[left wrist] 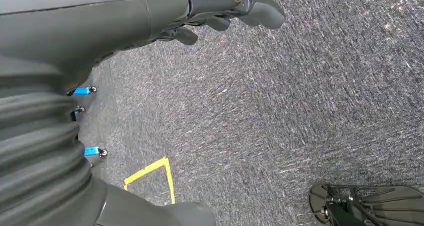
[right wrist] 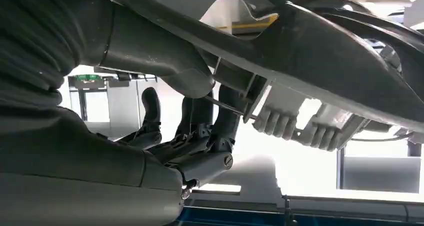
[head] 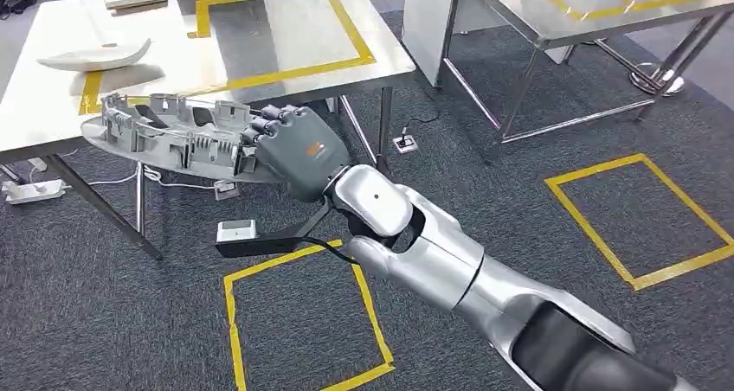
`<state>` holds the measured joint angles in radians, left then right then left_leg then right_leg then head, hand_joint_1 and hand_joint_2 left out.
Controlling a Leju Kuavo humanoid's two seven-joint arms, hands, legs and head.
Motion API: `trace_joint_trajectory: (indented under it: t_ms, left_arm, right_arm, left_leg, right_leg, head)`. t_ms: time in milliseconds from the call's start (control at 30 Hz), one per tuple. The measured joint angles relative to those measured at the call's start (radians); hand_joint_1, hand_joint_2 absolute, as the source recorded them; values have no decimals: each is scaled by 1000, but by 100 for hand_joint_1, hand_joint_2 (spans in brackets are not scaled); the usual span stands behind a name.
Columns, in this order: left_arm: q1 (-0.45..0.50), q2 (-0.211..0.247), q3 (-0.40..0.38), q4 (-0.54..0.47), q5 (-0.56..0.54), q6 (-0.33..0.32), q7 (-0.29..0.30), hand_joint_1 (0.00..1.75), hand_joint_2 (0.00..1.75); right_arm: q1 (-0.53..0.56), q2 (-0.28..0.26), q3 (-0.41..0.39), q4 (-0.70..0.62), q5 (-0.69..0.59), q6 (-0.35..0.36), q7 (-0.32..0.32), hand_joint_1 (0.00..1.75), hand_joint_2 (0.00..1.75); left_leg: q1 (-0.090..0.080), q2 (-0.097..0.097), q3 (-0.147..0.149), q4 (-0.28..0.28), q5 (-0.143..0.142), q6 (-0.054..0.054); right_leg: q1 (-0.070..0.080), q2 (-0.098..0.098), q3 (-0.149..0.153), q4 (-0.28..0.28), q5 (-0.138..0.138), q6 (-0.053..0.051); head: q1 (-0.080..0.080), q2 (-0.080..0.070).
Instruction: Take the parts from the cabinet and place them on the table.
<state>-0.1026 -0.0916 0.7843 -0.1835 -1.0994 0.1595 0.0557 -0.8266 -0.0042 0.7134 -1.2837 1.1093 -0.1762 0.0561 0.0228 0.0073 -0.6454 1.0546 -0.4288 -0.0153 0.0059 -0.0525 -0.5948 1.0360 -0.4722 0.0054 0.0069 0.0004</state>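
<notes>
Silver and jointed, the right arm (head: pixel 450 261) reaches up from the lower right of the head view toward the near edge of the bench (head: pixel 52 105). Its right hand (head: pixel 290 153) grips one end of a long grey plastic part (head: pixel 173 136), fingers (head: pixel 268 123) curled over the part's ribbed upper side. The part runs out leftward from the hand, roughly level, and overlaps the bench's near edge; whether it rests on the bench top or hangs just above it is hard to say from this angle. In the right wrist view the same part (right wrist: pixel 320 61) crosses above the hand (right wrist: pixel 190 151), with the thumb (right wrist: pixel 165 61) pressed to its underside and the dark fingers wrapped round its edge.

On the bench, a shallow white part (head: pixel 95 56) lies near the far left corner, beside a square of yellow tape (head: pixel 286 28). It holds nothing that can be seen.

The left hand (left wrist: pixel 220 6) hangs over grey carpet (left wrist: pixel 280 116), its fingers (left wrist: pixel 260 11) loosely curled and apart, holding nothing.
</notes>
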Motion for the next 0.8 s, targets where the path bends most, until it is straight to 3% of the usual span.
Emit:
trace_joint_trajectory:
  t_ms: [800]
  left_arm:
    - [1, -6, 0, 0, 2, 1, 1, 0, 175]
  right_arm:
    - [-3, -1, -17, 0, -3, 0, 0, 175, 175]
  left_leg:
    - [0, 0, 0, 0, 0, 0]
  right_leg:
    - [0, 0, -1, 0, 0, 0]
  head:
    - [0, 0]
